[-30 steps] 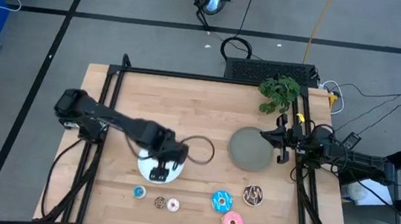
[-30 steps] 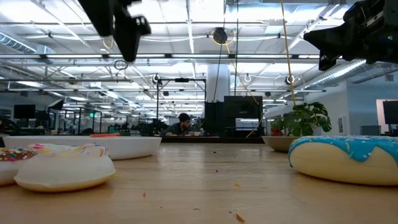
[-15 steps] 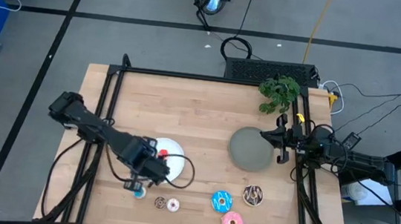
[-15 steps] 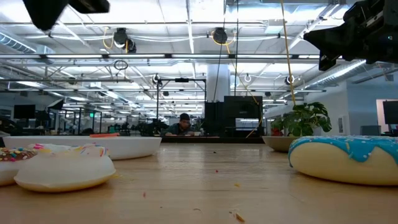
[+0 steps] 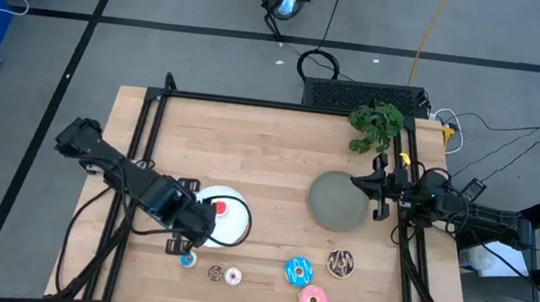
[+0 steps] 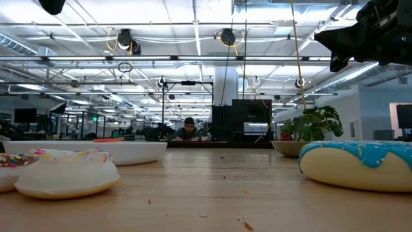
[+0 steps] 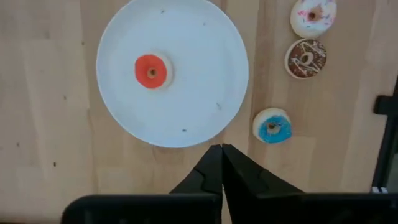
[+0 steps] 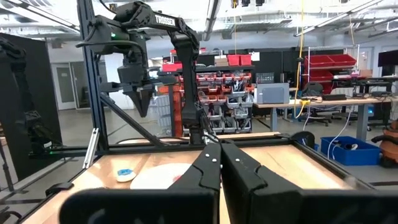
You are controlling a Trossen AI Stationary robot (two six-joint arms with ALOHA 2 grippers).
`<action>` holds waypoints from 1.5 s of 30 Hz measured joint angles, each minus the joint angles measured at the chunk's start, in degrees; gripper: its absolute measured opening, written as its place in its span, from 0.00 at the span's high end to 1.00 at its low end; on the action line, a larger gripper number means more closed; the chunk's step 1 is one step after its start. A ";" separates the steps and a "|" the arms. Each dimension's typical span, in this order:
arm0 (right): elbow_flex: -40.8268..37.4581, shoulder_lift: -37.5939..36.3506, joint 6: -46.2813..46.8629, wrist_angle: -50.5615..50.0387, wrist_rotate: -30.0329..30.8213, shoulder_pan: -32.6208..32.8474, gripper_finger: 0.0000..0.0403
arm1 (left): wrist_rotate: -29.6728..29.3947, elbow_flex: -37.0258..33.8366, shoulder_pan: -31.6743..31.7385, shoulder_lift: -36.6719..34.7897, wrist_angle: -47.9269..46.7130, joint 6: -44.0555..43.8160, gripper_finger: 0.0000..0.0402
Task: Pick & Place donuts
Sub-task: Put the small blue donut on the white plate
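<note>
Wooden table point(image 5: 280, 152), small red donut point(image 7: 150, 70)

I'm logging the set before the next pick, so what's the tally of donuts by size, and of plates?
Small donuts: 4 – red on the white plate, blue, chocolate, whitish
Larger donuts: 3 – blue-iced, pink-iced, chocolate
Plates: 2 – white, grey
Total: 9 things
</note>
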 joint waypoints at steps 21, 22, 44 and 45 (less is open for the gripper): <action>0.01 0.02 0.35 2.50 -0.11 0.00 1.00 | 1.89 -18.10 -9.20 0.09 24.97 -4.99 0.88; 0.00 0.01 0.78 2.52 -0.11 0.00 1.00 | 1.90 -18.47 -9.21 0.09 26.12 -5.49 0.88; -0.01 -0.01 1.05 2.37 -0.15 0.00 1.00 | -0.31 -20.65 -9.58 0.09 28.74 -12.68 0.88; 0.00 -0.01 1.04 2.37 -0.15 0.00 1.00 | -0.97 -20.65 -9.76 0.09 28.72 -13.43 0.88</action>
